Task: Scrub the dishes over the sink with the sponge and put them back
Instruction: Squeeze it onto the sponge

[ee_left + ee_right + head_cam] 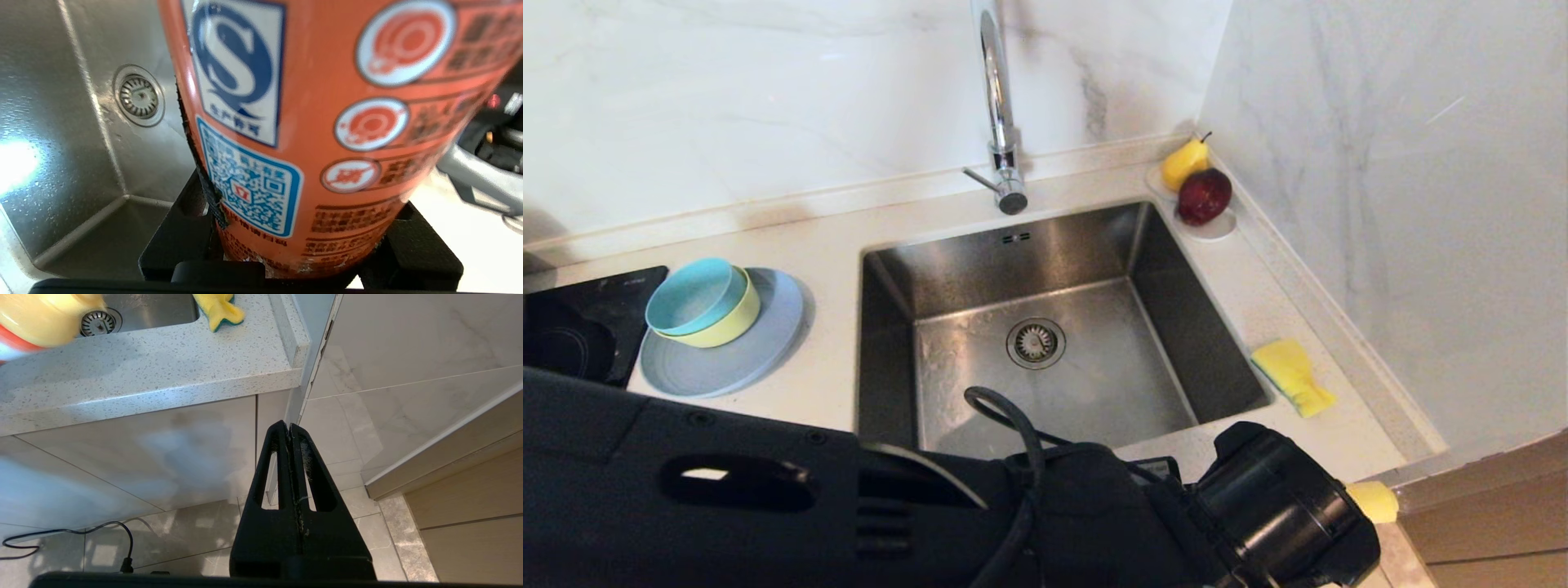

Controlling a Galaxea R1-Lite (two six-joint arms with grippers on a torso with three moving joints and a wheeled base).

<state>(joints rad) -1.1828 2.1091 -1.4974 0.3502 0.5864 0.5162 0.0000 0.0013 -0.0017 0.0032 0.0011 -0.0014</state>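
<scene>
Head view: the yellow fish-shaped sponge (1293, 376) with its green scouring side is seen on the speckled counter (833, 245) beside the square stainless steel sink (1045, 327), beyond the left gripper (286, 245), which is clenched around an orange detergent bottle (327, 122). The teal-blue bowl (690, 296) is nested in the pale yellow bowl (727, 322) on the grey-blue plate (727, 359), well apart. The right gripper (291, 435) is parked low, fingers pressed together.

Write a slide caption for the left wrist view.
Left claw clamped around the orange detergent bottle, held beside the steel sink and its round drain.
</scene>
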